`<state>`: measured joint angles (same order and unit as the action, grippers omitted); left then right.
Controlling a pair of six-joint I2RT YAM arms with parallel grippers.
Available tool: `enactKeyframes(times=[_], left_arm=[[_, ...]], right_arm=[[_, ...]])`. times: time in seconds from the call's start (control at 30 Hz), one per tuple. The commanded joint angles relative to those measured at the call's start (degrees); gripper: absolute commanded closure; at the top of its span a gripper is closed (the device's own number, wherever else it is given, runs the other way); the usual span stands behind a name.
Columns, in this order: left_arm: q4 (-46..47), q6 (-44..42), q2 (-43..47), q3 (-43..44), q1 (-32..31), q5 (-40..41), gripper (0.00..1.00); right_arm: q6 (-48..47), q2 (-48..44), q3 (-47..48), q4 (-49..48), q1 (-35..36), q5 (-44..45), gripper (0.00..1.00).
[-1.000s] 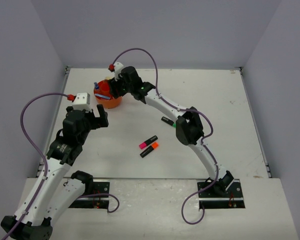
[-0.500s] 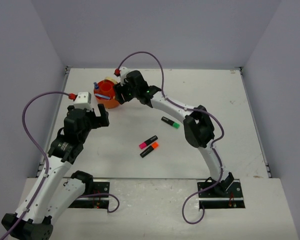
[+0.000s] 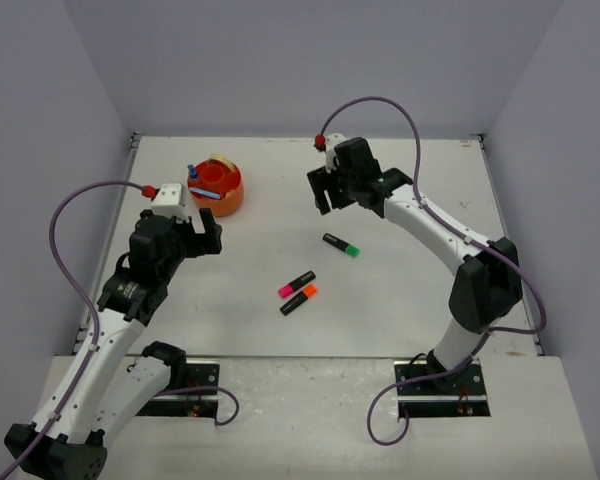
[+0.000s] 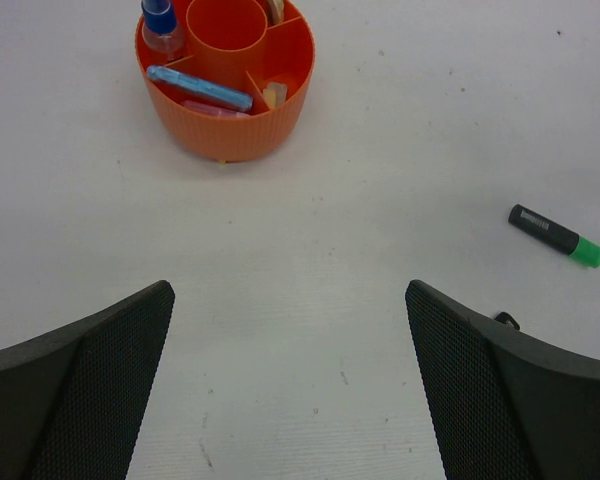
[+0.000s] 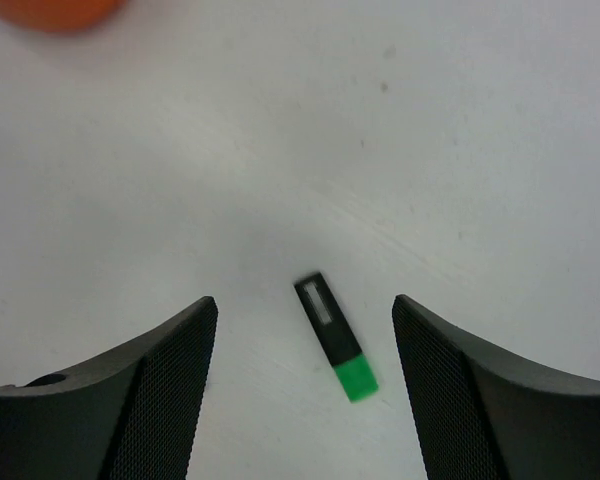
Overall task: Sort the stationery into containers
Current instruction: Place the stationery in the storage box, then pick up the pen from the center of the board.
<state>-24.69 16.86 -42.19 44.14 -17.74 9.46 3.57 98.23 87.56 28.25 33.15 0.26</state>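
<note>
Top external: left gripper (image 3: 200, 240), right gripper (image 3: 326, 198) released, empty.
Left close by tub (image 3: 226, 203); right, green highlighter (image 3: 341, 245) well right of it.

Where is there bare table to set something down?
Bare: between the orange tub and right gripper; the table's far-right corner; the near strip below the pink highlighter and orange highlighter. Crowded: mid-table around the green highlighter.

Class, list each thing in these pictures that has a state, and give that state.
Round orange plastic divided tub: upright, partly filled.
Clear blue-capped tube: standing in the tub.
Black green-ended highlighter: lying loose outside the tub.
Black pink-ended highlighter: lying loose outside it.
Black orange-ended highlighter: lying beside the pink-ended one.
Left arm's fingers: open, empty.
Right arm's fingers: open, empty.
</note>
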Motion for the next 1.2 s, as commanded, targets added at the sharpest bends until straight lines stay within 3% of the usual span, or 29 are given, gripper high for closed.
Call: enactKeyframes(times=[0.0, 0.13, 0.2, 0.63, 0.73, 0.8, 1.0, 1.1, 1.17], left_arm=[[2.5, -1.5, -0.2, -0.3, 0.4, -1.8, 0.00], [2.6, -1.5, 0.3, -0.4, 0.4, -1.4, 0.00], [2.5, -1.6, 0.0, -0.2, 0.4, -1.4, 0.00], [2.3, -1.7, 0.3, -0.1, 0.4, -1.7, 0.00], [2.3, -1.7, 0.3, -0.1, 0.4, -1.7, 0.00], [2.3, -1.7, 0.2, 0.0, 0.4, -1.7, 0.00], [1.4, 0.5, -1.1, 1.7, 0.4, -2.8, 0.00], [1.8, 4.1, -1.7, 2.7, 0.4, -6.0, 0.00], [4.1, 7.8, -2.4, 2.8, 0.4, -11.0, 0.00]], right_arm=[[-6.2, 2.1, -4.3, 9.5, -3.0, -0.1, 0.28], [-9.6, 6.8, -2.9, 15.2, -3.8, -1.6, 0.34], [-10.8, 9.9, -1.8, 17.1, -3.9, -2.2, 0.42], [-12.4, 20.9, 2.0, 19.4, -4.0, -0.1, 0.60], [-12.4, 23.1, 3.5, 21.3, -4.0, -0.1, 0.68], [-12.2, 24.1, 3.8, 21.8, -4.0, -0.1, 0.80], [-9.9, 18.5, 1.7, 17.6, -3.6, 3.3, 0.98], [-7.7, 10.6, 0.1, 13.1, -2.6, 1.9, 1.00], [-6.8, 5.9, -1.6, 9.9, -0.8, -4.0, 1.00]])
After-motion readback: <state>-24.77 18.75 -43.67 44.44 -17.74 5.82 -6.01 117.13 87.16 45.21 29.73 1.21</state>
